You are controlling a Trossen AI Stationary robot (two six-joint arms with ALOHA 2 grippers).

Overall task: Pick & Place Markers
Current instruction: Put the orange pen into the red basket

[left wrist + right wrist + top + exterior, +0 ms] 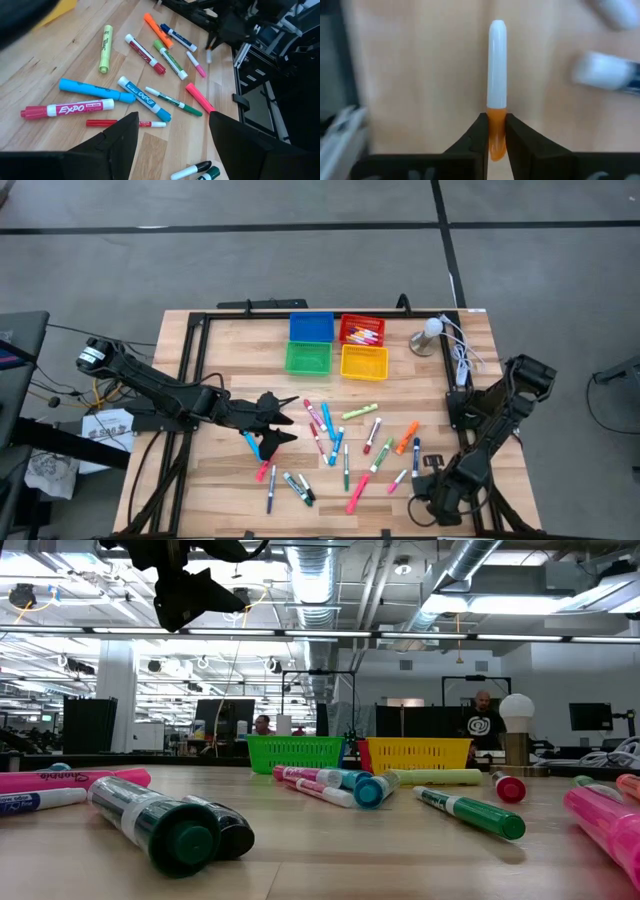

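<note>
High view, left to right: the left arm reaches in from the bench's (230, 490) left edge, and the left end effector (283, 421) hangs with its fingers spread wide and nothing between them, just left of the scattered markers (340, 445). Left wrist view looks past those parted fingers (117, 140) at a red-capped white marker (67, 109), a light blue marker (95, 91) and a thin red marker (125, 123) lying on the wood near them.

At the bench's far side sit four small bins in a square: blue bin (311, 327), green bin (307, 359), red bin (362, 330) with several markers already inside, and yellow bin (364, 362). A round lamp (429, 336) stands right of the bins.

Most markers lie loose across the middle of the bench, between the two arms, at mixed angles.

At the right, the right arm bends down toward the near right corner. The right end effector (493, 131) is pinched tight on the orange cap of an orange-and-white marker (497, 65), whose white barrel sticks straight out ahead of the fingers over the wood.
</note>
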